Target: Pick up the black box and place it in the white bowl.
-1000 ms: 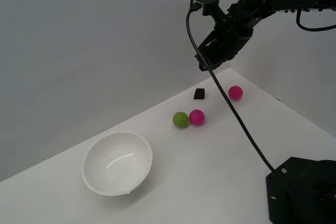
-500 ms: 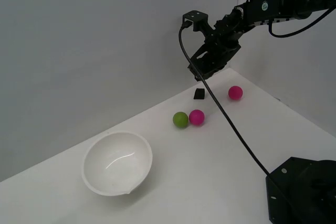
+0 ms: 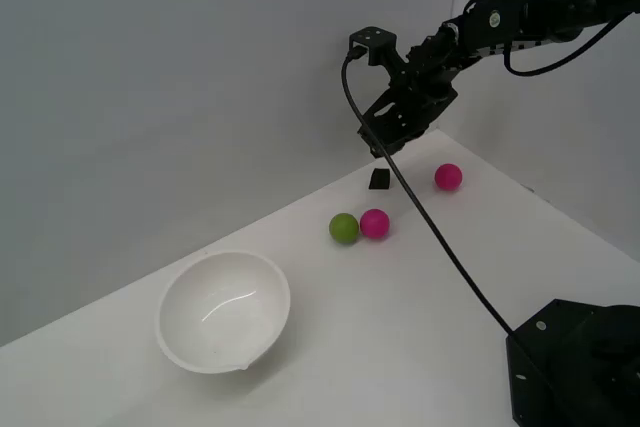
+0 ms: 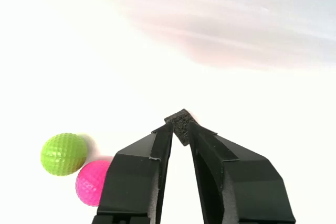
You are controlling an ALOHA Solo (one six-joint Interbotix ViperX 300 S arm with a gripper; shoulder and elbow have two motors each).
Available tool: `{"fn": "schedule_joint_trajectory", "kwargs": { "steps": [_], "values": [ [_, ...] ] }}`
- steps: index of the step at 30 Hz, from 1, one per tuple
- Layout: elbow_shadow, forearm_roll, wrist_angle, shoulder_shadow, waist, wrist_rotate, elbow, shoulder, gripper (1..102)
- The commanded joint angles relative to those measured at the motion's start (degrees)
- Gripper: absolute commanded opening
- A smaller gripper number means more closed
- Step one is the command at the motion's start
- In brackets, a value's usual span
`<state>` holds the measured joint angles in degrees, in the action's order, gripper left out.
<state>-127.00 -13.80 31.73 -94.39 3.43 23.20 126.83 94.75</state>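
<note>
A: Where is the black box (image 3: 379, 179) sitting?

B: It is sitting on the white table (image 3: 420, 297), near the far edge, just under the pincer (image 3: 385, 143). A pink ball (image 3: 448, 177) is lying near it, toward the exterior view's right.

A: Is the pincer holding it?

B: No. In the wrist view the pincer (image 4: 180, 128) is hanging above the box (image 4: 181, 126) with its two fingers only a little apart, and the box is peeking out between the tips.

A: How should it do the grab?

B: I think it should open a bit more, go straight down with one finger on each side, then squeeze softly.

A: What is each camera showing?

B: Only the exterior view is showing the white bowl (image 3: 224, 312), well apart from the box. Only the wrist view is showing the gap between the fingers, and both views are showing a green ball (image 4: 63, 153) touching another pink ball (image 4: 93, 182).
</note>
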Motion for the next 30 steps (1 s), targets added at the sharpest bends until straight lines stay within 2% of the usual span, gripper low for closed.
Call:
{"fn": "schedule_joint_trajectory", "kwargs": {
  "steps": [1, 8, 12, 15, 30],
  "values": [
    [0.8, -0.7, -0.3, -1.0, 0.9, -0.1, -0.4, 0.8, 23],
    [1.1, -0.7, -0.3, 0.1, 1.0, -0.1, -0.7, -0.3, 29],
    [1.2, -0.7, -0.3, 1.0, 0.9, -0.1, -0.8, -1.1, 50],
    [1.3, -0.7, 0.1, 1.7, 0.9, -0.1, -0.9, -1.8, 58],
    [2.4, -0.7, 0.4, 5.6, 1.0, -0.1, -1.8, -5.9, 59]
  ]
}}
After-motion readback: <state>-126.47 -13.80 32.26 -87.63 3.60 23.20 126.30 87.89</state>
